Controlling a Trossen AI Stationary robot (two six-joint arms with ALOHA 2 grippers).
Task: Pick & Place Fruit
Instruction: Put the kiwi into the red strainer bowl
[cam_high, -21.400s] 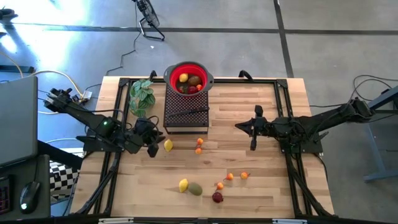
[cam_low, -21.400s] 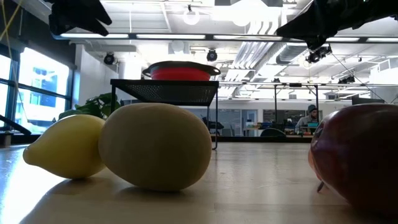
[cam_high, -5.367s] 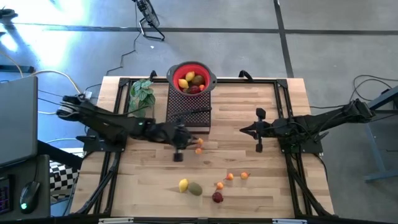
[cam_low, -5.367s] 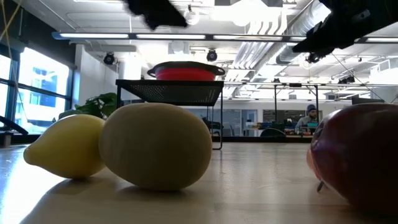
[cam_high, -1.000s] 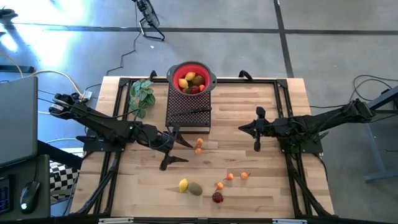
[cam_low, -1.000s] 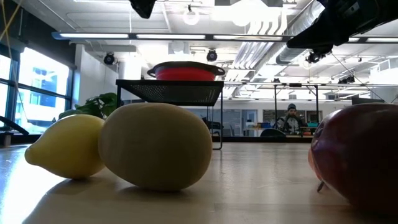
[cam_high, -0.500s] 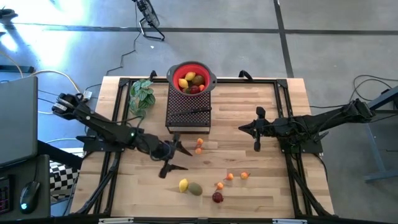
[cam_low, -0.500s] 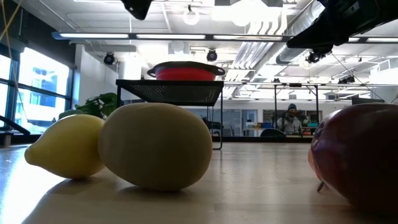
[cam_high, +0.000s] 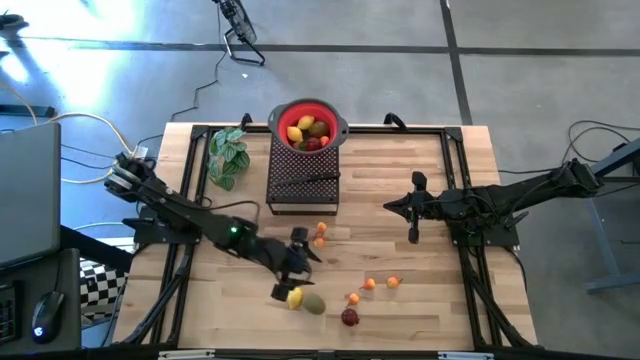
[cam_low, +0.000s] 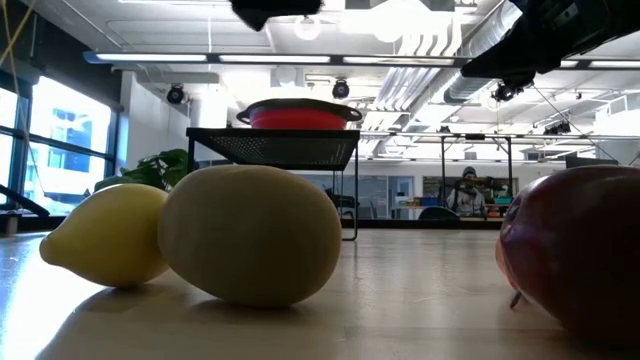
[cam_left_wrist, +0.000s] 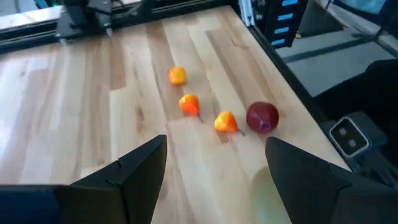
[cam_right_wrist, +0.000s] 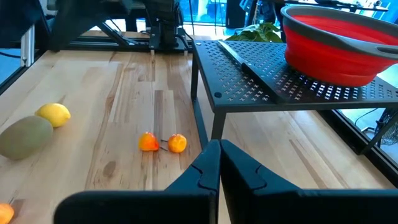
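Left pincer (cam_high: 291, 270) has swung away from the black mesh rack (cam_high: 301, 180) toward the near side of the tabletop (cam_high: 400, 190) over the last second; now sits over the yellow lemon (cam_high: 294, 297), fingers spread wide, nothing held. Olive-green fruit (cam_high: 314, 303) lies touching the lemon on its right. Reads as lining up the next pick, olive-green fruit the likely target.

Red bowl (cam_high: 306, 128) on the rack already holds a lemon, a brown kiwi and dark red pieces. Loose fruit left: two tiny orange ones (cam_high: 320, 234) just in front of the rack, three more orange (cam_high: 369, 285) and a dark red fruit (cam_high: 349, 317) near the front edge. Roughly half done by my count.

Right pincer (cam_high: 413, 208) parked mid-tabletop on the right side, fingers pressed together, empty, unchanged.

Surface: pale wood planks, black frame rails along the edges. Leafy plant (cam_high: 227, 153) beside the rack; black-handled knife (cam_high: 308, 180) on the mesh.

Room: polished concrete floor, cables, open-plan space with ceiling lights; a seated person (cam_low: 468, 190) far behind
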